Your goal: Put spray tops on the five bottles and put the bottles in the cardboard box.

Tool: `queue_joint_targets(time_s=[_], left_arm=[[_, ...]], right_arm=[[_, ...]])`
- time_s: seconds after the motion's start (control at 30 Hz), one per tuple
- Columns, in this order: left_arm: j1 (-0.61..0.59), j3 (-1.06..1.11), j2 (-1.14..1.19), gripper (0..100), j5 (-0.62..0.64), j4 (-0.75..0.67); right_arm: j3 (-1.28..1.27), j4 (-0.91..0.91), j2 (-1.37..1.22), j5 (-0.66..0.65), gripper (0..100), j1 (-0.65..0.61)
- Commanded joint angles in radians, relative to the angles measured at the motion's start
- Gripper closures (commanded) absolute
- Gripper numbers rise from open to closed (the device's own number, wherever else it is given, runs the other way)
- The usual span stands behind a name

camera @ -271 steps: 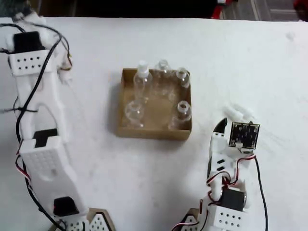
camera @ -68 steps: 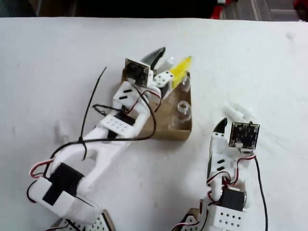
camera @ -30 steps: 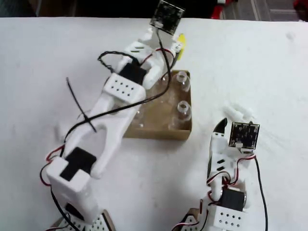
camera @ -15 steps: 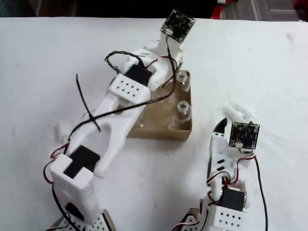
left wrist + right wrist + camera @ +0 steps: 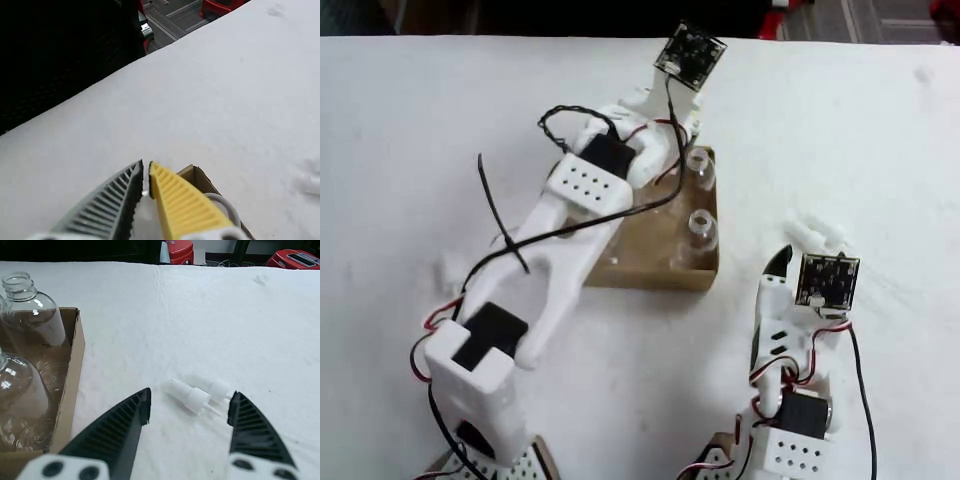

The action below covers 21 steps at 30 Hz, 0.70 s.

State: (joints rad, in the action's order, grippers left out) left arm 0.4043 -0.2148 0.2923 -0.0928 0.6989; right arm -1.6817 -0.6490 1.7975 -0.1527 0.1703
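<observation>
Nearest me, the right gripper point(image 5: 190, 400) sits low over the white cloth of the table point(image 5: 880, 130), its two black ribbed fingers spread wide. Just beyond its tips I count two spray tops point(image 5: 192, 396), small white plastic cylinders lying on their sides, close beside each other, with their long axes flat on the cloth and roughly parallel. To the side of them is the one cardboard box point(image 5: 70, 385), brown, shallow and square-cornered. I can make out two bottles point(image 5: 700, 228) in it, along the wall nearest the right gripper. They are clear, rounded and glossy, and they stand upright with bare open necks pointing straight up. The left arm point(image 5: 570, 200), white with black cables, stretches across the rest of the box, so I cannot count what lies under it. At the box's far edge the left gripper point(image 5: 145, 167) has one grey and one yellow toothed finger, tips pressed together, pointing out across the cloth toward the table's far side
</observation>
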Motion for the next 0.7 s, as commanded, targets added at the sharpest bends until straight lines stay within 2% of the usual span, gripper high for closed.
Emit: queue_joint_targets(time_s=[0.0,0.4,0.67], left_arm=[[-0.001,-0.080,-0.024,98,-0.008,0.040],[-0.002,-0.172,-0.024,98,-0.002,0.199],[-0.001,-0.170,-0.051,98,-0.002,0.207]], right_arm=[[-0.009,0.015,0.001,-0.011,76.9,-0.001],[-0.009,0.016,0.001,-0.011,76.9,-0.001],[-0.009,0.016,0.001,-0.011,76.9,-0.001]])
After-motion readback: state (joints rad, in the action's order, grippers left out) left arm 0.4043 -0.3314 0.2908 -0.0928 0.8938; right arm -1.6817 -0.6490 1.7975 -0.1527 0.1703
